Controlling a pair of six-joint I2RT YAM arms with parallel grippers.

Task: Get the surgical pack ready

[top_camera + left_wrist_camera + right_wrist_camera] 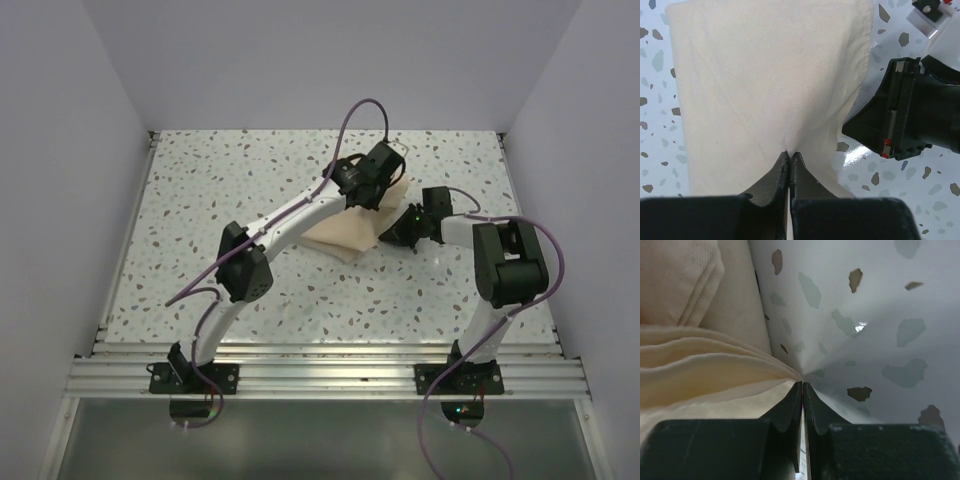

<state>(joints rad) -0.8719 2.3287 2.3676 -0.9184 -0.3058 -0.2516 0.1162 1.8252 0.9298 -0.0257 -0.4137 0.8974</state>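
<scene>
The wrap sheet (345,238) is a loosely folded tan cloth, partly lifted off the bench (200,200) by the left claw, at mid-width toward the far side. No tray, instruments or gauze are visible; whether they sit inside the folds cannot be determined.

The left claw (789,154) is closed, with its tips pinching a pucker of cloth on the top face of the sheet. The right claw (802,385) is closed to a hairline gap at the sheet's right edge, where several stacked layers of cloth converge on its tips.

Assessment: wrapping does not appear to have begun, since the folded sheet is still being opened out. The remaining work appears to be spreading the sheet, then putting in the contents and wrapping them.
</scene>
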